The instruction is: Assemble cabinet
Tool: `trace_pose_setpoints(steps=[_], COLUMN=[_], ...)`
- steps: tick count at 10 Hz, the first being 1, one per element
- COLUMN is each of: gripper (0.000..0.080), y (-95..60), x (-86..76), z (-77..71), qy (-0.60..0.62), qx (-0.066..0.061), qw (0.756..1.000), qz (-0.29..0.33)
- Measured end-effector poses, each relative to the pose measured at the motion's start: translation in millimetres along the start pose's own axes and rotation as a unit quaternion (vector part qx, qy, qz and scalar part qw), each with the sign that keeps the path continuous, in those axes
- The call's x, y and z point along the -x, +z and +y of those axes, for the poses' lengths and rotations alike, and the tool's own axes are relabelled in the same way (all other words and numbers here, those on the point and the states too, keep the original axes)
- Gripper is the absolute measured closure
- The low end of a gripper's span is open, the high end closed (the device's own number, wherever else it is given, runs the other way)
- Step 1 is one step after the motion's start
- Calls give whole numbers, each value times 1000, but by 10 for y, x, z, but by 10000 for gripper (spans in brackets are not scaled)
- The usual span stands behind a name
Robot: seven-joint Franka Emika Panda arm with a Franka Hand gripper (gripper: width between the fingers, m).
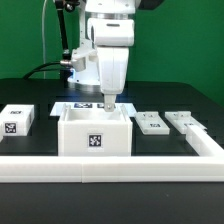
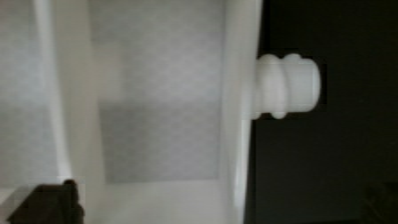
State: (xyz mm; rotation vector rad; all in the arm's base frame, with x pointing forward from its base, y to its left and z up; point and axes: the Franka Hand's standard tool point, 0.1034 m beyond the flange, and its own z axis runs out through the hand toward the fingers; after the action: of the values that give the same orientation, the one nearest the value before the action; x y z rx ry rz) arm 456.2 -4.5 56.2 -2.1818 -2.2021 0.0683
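While the gripper (image 1: pixel 105 103) hangs at the rear wall of the cabinet (image 1: pixel 76 136), I can tell that the jaws are spread, not pinching.

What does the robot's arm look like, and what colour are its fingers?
The arm is smooth, shiny white, made of chunky rounded parts, with black at the joint up top. Its gripper is a white block that narrows toward the end. The fingers look nearly black in the wrist view. Thin black cables trail behind the arm. No writing or stickers show on it.
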Motion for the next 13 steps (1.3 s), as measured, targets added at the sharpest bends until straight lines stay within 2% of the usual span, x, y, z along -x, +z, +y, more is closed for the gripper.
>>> trace_pose_setpoints(steps=[1,3,5,8,11,12,13], gripper=[2,2,2,2,397,397,581], y=[49,204,301,337,337,337,337], x=[-18,-11,-16,-7,-6,-6,-6], z=[-35,-87,-127,-143,-142,-142,-142], qy=[-1,1,4,6,6,6,6], qx=[4,3,-4,-8,-7,-8,-7], qw=[1000,1000,1000,1000,1000,1000,1000], qz=[2,5,7,8,8,8,8])
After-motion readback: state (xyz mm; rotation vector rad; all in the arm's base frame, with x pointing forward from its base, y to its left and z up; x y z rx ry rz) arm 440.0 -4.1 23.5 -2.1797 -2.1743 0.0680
